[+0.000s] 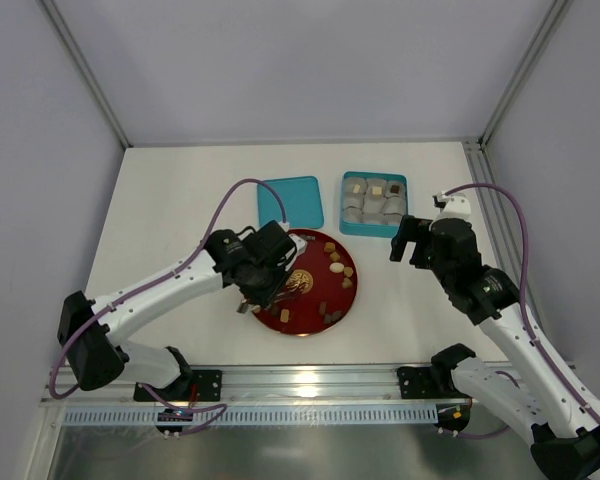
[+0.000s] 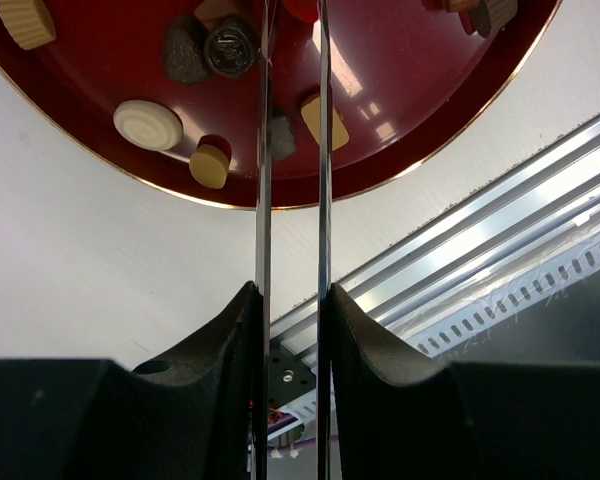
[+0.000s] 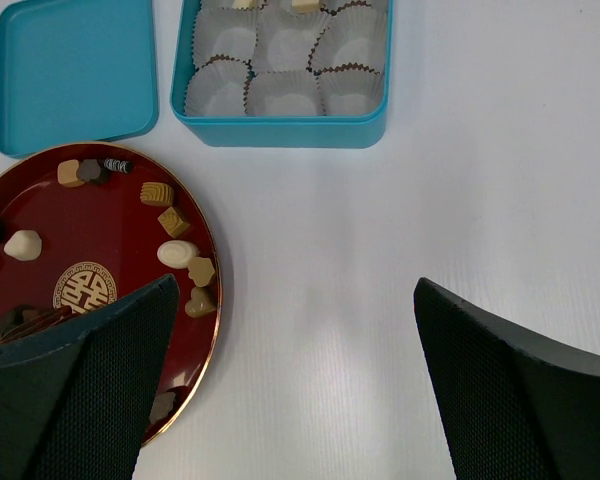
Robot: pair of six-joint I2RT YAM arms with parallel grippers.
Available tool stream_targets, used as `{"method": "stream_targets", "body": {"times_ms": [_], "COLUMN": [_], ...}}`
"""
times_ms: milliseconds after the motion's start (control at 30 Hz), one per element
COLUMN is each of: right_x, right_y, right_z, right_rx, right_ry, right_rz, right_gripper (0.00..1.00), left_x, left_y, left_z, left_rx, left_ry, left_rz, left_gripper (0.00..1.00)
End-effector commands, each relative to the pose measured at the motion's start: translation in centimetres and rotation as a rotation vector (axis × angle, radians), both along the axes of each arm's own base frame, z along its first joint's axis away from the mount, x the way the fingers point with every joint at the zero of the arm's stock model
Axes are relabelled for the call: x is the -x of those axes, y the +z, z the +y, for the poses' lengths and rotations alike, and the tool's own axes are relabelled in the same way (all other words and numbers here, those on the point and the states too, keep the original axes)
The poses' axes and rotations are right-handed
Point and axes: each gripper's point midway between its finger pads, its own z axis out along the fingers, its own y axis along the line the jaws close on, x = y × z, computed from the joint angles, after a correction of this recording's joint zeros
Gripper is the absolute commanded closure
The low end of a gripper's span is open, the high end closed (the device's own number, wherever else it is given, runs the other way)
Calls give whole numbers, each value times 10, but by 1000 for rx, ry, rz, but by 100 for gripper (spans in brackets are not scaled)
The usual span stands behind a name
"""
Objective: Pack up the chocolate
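Note:
Several small chocolates, tan, cream and dark, lie on the round red plate. They also show in the right wrist view. My left gripper hangs over the plate's left half, shut on thin metal tweezers. A dark chocolate lies between the blades; their tips are out of view. The teal box holds grey-white paper cups, and a few far cups hold chocolates. My right gripper is open and empty over bare table right of the plate.
The teal lid lies flat left of the box, touching the plate's far edge. A gold emblem marks the plate's middle. The metal rail runs along the near table edge, close to the plate.

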Motion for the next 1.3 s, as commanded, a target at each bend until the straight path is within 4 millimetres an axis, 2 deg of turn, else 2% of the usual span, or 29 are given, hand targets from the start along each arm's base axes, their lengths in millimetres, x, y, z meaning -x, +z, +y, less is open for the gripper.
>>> {"method": "stream_targets", "body": {"times_ms": [0,367,567,767,833,867,900,933,967,1033,1067,1100,1133,1167,1200,1233,1267], "right_x": [-5,-5,-6,-7,-7,-8,-8,-8,-9,-8,-9,-9,-10,-10,-10,-10,-10], "right_y": [10,10,12,18,18,20,20,21,21,22,25,25,25,27,28,29,30], "right_z": [-1,-3,-1,1,2,2,3,3,4,3,4,5,6,6,6,6,7], "right_rx": [-19,-15,-17,-25,-27,-32,-32,-34,-35,-34,-36,-37,-38,-39,-39,-36,-39], "right_ry": [-21,-28,-22,-13,-11,-9,-7,-4,-1,-2,0,5,7,9,11,13,15], "right_rz": [-43,-46,-47,-57,-58,-61,-62,-63,-62,-64,-69,-68,-68,-70,-70,-72,-74], "right_gripper": [0,0,0,0,0,0,0,0,0,0,0,0,0,0,0,0,0], "left_x": [-11,-19,-34,-62,-75,-85,-92,-98,-106,-122,-131,-139,-147,-156,-163,-171,-179], "left_y": [18,29,41,62,69,80,74,76,88,85,96,99,91,105,106,94,103], "left_z": [-11,-17,-27,-52,-66,-72,-79,-85,-93,-104,-113,-116,-124,-132,-135,-141,-148], "left_rx": [44,63,84,120,136,151,134,145,172,164,192,199,192,224,229,209,233], "left_ry": [-2,4,21,35,28,39,32,31,34,35,40,46,41,45,51,43,47], "left_rz": [-53,-86,-139,-213,-239,-273,-272,-281,-306,-323,-349,-359,-358,-381,-389,-381,-403], "left_gripper": [75,81,81,81,81,81,81,81,81,81,81,81,81,81,81,81,81]}}
